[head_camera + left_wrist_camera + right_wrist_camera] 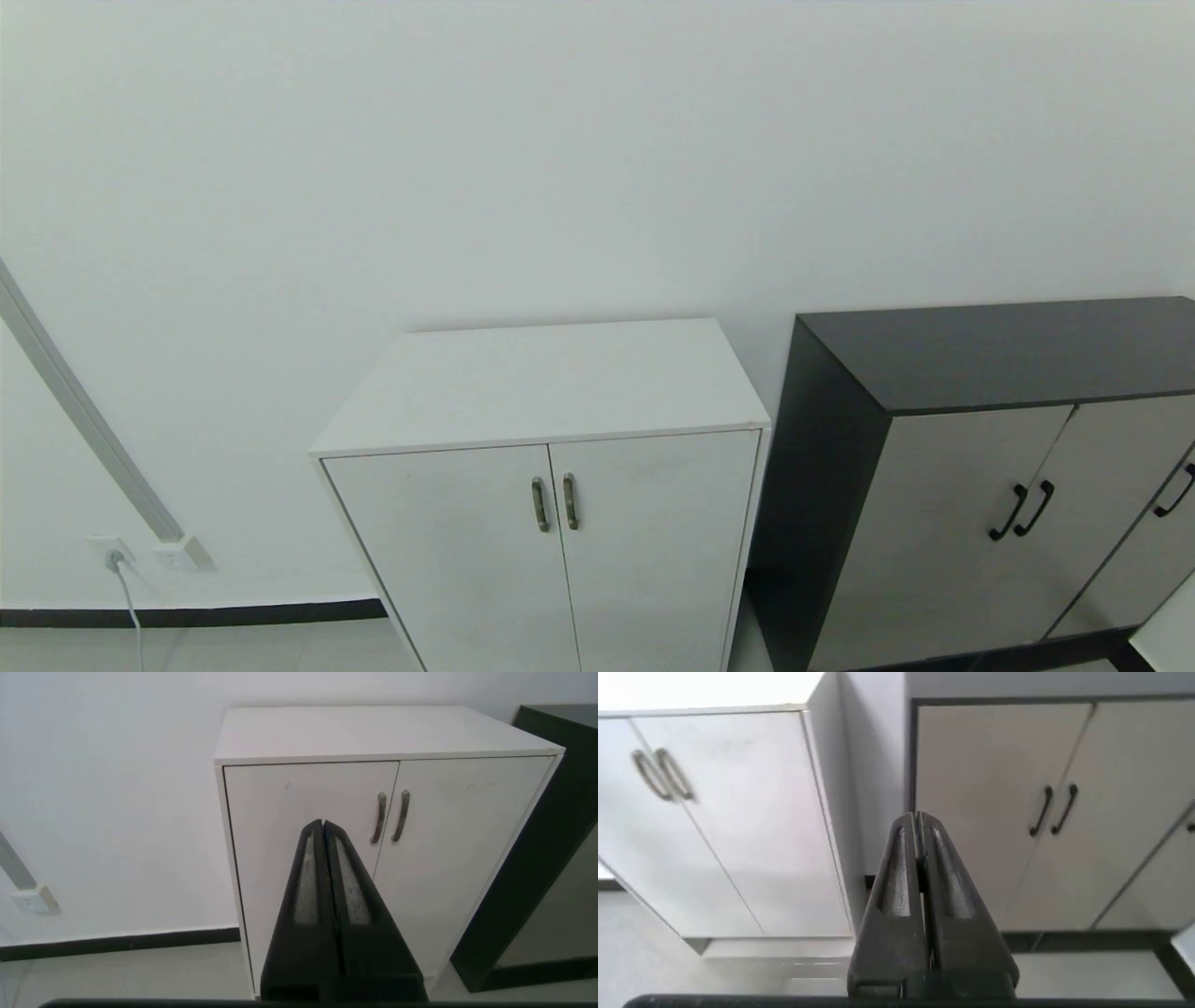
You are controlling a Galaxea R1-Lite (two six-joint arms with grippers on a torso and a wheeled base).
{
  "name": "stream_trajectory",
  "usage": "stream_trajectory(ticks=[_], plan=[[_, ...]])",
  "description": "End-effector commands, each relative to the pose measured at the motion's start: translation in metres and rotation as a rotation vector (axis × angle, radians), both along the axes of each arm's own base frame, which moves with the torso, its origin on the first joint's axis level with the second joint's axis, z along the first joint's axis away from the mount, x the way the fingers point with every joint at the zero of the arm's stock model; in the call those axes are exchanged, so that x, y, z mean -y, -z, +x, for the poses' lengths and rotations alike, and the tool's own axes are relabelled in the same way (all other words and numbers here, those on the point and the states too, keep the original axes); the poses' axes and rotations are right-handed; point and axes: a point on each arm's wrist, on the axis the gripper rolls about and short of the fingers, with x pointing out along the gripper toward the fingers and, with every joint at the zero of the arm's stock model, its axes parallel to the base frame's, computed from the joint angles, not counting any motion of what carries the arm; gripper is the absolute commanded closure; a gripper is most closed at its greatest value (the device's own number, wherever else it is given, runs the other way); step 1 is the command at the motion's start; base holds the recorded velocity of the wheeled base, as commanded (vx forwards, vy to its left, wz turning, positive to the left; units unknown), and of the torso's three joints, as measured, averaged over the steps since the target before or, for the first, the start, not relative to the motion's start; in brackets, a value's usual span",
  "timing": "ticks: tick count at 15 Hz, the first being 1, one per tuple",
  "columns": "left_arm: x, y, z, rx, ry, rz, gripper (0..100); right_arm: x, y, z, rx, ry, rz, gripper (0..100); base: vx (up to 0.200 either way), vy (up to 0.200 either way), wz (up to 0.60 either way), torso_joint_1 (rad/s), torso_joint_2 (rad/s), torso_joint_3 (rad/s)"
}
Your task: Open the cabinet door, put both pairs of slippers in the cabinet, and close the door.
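White two-door cabinet [546, 401] stands shut; I see left end effector [323, 826] and right end effector [917, 819] pinched closed, empty.

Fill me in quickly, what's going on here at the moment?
Nothing is being handled yet. The white two-door cabinet stands against the wall, both doors shut, its metal bar handles untouched. The left gripper hangs before its left door, fingers shut and empty; the right gripper, likewise shut, faces the gap beside the black cabinet with grey doors.
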Motion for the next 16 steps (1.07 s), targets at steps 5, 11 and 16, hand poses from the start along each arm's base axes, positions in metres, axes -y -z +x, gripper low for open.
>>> stream_trajectory(ticks=[5,11,16], plan=[[0.0,0.0,0.0,0.0,-0.001,-0.001,100,0.001,0.001,0.001,-0.018,-0.215,0.015,100,0.0,0.0,0.0,0.0,0.0,0.0],[0.0,0.0,0.0,0.0,0.002,-0.001,100,-0.001,0.001,0.0,-0.004,-0.002,0.0,100,0.0,0.0,0.0,0.0,0.0,0.0],[0.0,0.0,0.0,0.0,0.006,0.0,100,-0.001,0.002,-0.003,0.042,0.122,0.011,100,0.0,0.0,0.0,0.0,0.0,0.0]])
